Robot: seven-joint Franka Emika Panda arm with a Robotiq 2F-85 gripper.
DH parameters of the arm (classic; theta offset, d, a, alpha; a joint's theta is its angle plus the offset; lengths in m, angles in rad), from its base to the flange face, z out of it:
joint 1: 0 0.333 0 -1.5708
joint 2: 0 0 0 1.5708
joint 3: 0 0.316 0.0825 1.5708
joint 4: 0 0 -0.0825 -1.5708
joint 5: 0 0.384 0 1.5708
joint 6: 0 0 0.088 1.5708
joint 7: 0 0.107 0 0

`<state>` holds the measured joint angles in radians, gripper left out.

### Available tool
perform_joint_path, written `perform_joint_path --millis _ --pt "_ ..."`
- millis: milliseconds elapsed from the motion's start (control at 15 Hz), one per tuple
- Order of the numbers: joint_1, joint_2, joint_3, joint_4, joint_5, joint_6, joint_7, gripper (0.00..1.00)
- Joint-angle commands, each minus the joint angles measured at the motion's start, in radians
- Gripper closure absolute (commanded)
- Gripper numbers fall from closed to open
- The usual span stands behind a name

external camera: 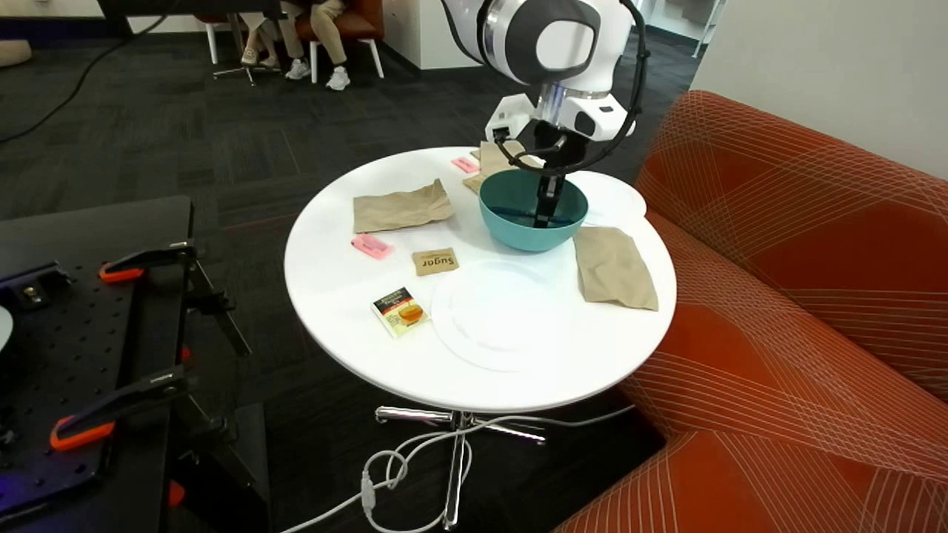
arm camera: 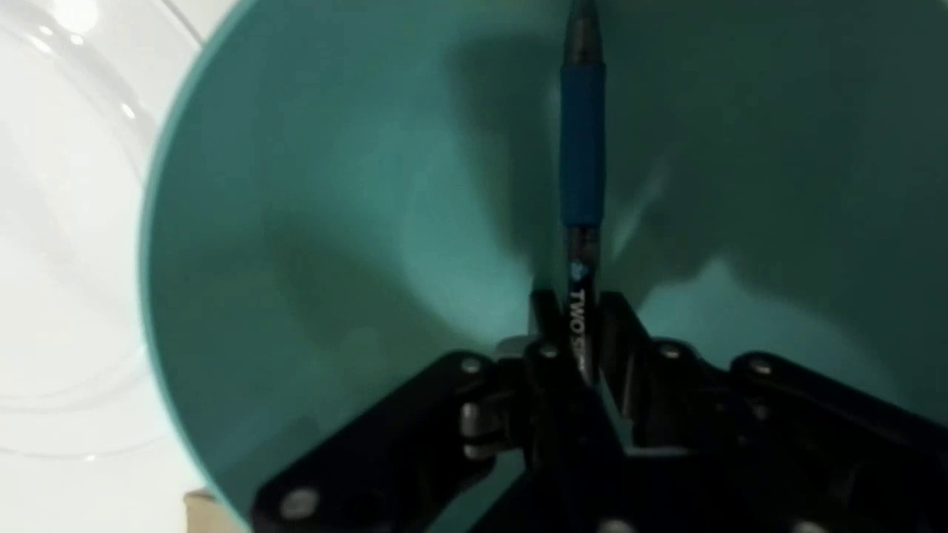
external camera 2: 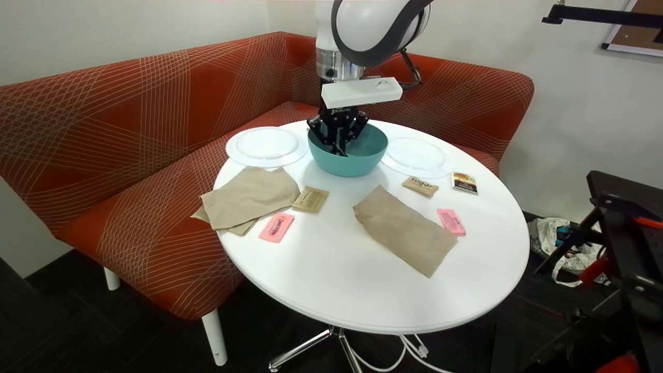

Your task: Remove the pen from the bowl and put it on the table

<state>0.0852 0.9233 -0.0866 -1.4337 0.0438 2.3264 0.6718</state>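
The place looks like an office lounge. Dark carpet tiles [external camera: 148, 163] run underfoot, an orange-red corner sofa [external camera 2: 155, 119] with a fine line pattern stands along pale walls [external camera 2: 129, 31], and a round white pedestal table [external camera 2: 352, 285] sits before it. In the background, people [external camera: 326, 33] are seated on reddish chairs [external camera: 364, 24], visible only low down; part of a corkboard [external camera 2: 634, 39] hangs across the room. A robot arm [external camera: 548, 52] and a black bench [external camera: 81, 222] bearing a perforated plate [external camera: 74, 333] with orange-padded clamps [external camera: 121, 275] suggest lab work.

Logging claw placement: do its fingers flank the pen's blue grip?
No, in the wrist view the fingers flank the printed barrel instead.
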Motion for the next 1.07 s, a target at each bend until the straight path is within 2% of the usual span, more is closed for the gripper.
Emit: perform_joint_path --millis 0,133,467,733,1000 --pt "0.005 -0.02 -0.015 0.005 0.018 -0.035 0.002 1.0" --pt "0.013 -0.068 -0.025 -0.044 0.012 -0.019 0.006 0.97" --pt "0.02 -0.255 -0.036 -0.2 -0.003 0.017 -0.009 0.97" --pt "0.032 -0.419 -0.019 -0.318 -0.025 0.022 -0.048 0.97" --pt "0.079 -0.561 0.007 -0.434 -0.072 0.022 -0.059 0.97"
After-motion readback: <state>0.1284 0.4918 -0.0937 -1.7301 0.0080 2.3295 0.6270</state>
